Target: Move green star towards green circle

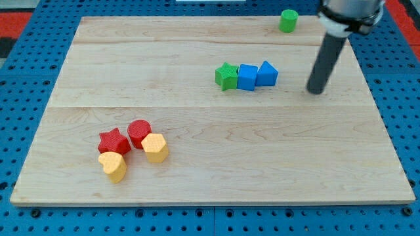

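Down on the bench [216,190], my tip [316,91] stood well to the right of the blue pentagon-like block [266,73]. Being a plain rod rather than jaws, it held nothing and touched no block. Left of that block sat a blue cube [247,77], then the green star [226,77], all three touching in a row. The green circle [288,20] lay at the far edge, well apart. Near left clustered a red star [113,141], red circle [139,132], yellow hexagon [155,147] and yellow heart [113,166].

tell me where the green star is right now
The green star sits right of the board's centre, at the left end of a row, touching a blue block. The green circle is up near the top edge, my tip off to the right.
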You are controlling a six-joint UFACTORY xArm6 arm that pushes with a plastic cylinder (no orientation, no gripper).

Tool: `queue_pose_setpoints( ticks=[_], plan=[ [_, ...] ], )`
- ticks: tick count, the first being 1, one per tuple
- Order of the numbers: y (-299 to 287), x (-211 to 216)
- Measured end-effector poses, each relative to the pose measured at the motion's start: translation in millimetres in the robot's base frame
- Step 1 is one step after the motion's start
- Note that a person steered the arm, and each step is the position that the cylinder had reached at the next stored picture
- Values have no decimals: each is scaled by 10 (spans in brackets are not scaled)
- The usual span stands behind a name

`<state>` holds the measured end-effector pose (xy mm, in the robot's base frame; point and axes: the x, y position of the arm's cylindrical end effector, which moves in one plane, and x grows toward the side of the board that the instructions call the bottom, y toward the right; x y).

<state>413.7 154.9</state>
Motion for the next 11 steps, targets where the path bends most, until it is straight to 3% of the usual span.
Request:
queue_pose_setpoints(
  ticks=[2, 3, 5, 8, 9, 11],
  plan=[
    [-1530, -191],
    [-1591, -384],
    [-1271, -690],
    [-545, -1485],
    [-506, -1587],
    [-368, -1278]
  ],
)
